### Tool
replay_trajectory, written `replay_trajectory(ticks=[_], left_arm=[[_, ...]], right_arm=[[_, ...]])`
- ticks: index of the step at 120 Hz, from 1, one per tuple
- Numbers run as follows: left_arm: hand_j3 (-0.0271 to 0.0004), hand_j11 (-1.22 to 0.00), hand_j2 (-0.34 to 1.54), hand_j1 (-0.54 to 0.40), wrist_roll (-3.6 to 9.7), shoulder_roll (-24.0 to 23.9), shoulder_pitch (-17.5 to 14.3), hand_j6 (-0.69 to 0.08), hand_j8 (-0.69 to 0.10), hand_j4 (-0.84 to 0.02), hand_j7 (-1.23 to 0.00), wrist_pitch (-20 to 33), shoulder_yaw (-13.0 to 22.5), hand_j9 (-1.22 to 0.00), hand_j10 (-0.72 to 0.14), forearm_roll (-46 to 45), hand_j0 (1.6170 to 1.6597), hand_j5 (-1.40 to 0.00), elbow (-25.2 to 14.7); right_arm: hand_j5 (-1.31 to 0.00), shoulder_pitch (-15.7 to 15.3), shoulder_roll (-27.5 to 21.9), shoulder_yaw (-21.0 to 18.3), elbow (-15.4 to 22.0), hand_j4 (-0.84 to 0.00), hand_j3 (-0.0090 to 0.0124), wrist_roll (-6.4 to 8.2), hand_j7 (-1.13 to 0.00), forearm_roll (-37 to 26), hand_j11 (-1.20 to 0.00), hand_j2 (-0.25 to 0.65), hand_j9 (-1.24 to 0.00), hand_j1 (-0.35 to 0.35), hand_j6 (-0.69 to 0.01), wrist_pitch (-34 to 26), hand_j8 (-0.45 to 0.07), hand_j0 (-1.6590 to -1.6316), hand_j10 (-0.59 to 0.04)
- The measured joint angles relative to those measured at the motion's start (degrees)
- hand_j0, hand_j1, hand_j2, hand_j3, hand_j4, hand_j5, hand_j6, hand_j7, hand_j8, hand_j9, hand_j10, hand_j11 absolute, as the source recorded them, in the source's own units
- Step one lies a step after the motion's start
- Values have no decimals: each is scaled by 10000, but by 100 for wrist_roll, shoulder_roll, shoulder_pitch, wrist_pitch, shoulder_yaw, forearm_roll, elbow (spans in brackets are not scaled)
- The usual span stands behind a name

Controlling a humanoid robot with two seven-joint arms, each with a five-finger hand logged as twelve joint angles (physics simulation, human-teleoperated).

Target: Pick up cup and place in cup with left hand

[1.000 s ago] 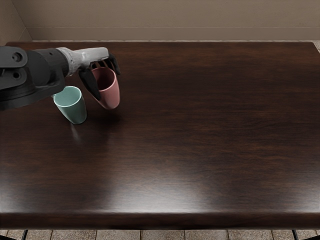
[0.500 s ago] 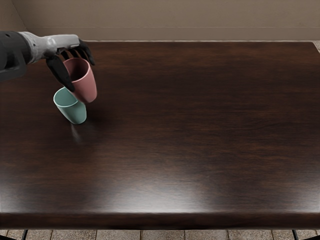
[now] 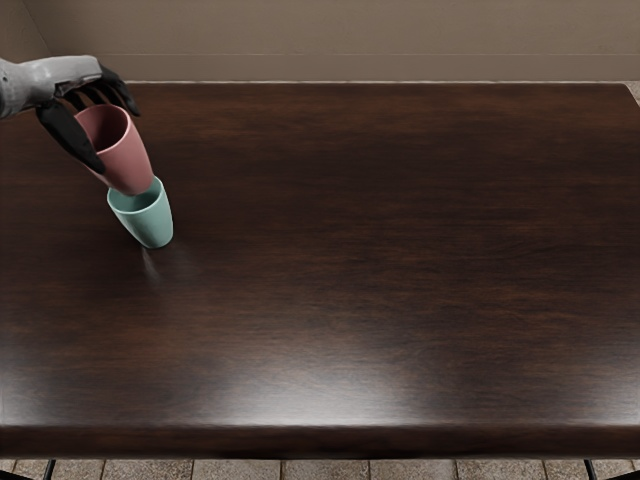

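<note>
With my left hand [image 3: 70, 76], half closed, I hold the pink cup [image 3: 127, 160] under the palm; the green cup [image 3: 147, 223] is below the hand. I judge these 2 light, stiff, maybe slippery, best gripped high.

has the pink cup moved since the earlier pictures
Yes, the pink cup has moved left in the view; its base now overlaps the mouth of the teal cup.

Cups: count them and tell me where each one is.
2: the pink cup, held by the left hand; the teal cup, on the table.
</note>
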Motion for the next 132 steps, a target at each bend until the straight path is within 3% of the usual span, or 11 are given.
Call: replay_trajectory(ticks=[76,132], left_arm=[[0,-6473,693,-817,-6,21,268,-3684,-3120,-4691,-6409,80,-6,-6475,-4324,56,16541,-6626,137],[0,-6208,599,-792,-5,-9,485,-3728,-3180,-4540,-6176,106,-301,-6227,-4400,63,16545,-6348,186]], right_arm=[[-149,-1,0,0,0,-112,0,0,-149,1,-149,-24,-149,-3352,-111,0,-112,-16581,-112],[-149,0,0,0,0,-112,0,0,-149,0,-149,-25,-149,-3352,-111,0,-112,-16581,-113]])
